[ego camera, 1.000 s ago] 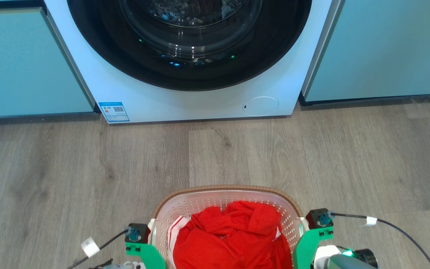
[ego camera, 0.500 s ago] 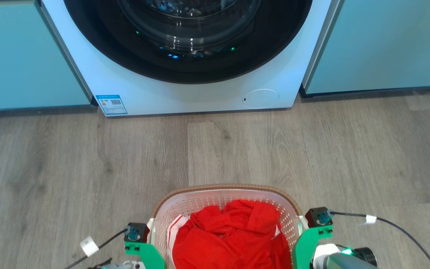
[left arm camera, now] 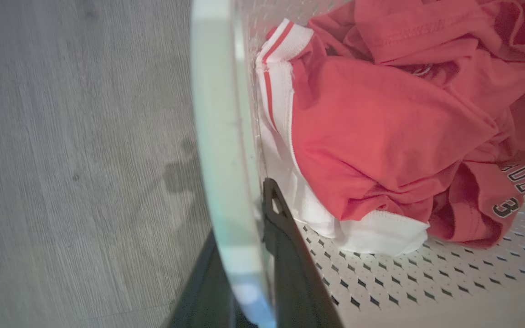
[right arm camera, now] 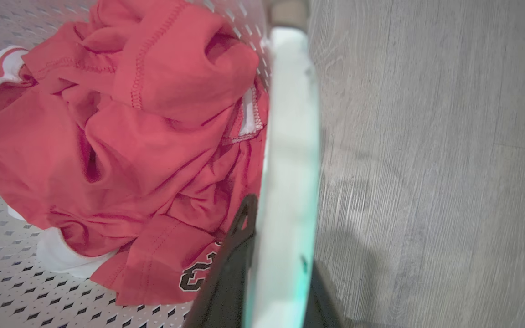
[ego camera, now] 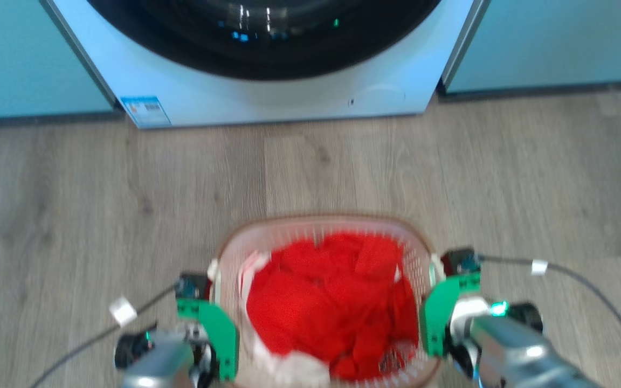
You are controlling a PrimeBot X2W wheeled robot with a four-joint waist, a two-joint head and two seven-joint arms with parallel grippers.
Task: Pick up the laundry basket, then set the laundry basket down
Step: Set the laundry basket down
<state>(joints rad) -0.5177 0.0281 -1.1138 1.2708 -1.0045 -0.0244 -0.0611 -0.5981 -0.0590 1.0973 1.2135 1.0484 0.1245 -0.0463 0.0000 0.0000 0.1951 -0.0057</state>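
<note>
The laundry basket (ego camera: 321,221), white and perforated with a brown rim, sits low in the middle of the head view and holds red and white clothes (ego camera: 332,291). My left gripper (ego camera: 211,304) is shut on its left white handle (left arm camera: 217,136), with one dark finger (left arm camera: 285,246) inside the basket wall and the other outside. My right gripper (ego camera: 439,293) is shut on the right handle (right arm camera: 290,136), with one finger (right arm camera: 230,264) inside among the red cloth. The head view is blurred. Whether the basket's bottom touches the floor is hidden.
A white washer (ego camera: 267,97) with a dark round door stands ahead, between pale blue cabinets (ego camera: 547,43). Grey wood floor (ego camera: 73,205) lies between it and the basket. Black cables (ego camera: 585,285) trail from both wrists.
The whole head picture has slid: the washer sits higher and more of the basket and my forearms show, so the camera moved. Both grippers stay on the handles.
</note>
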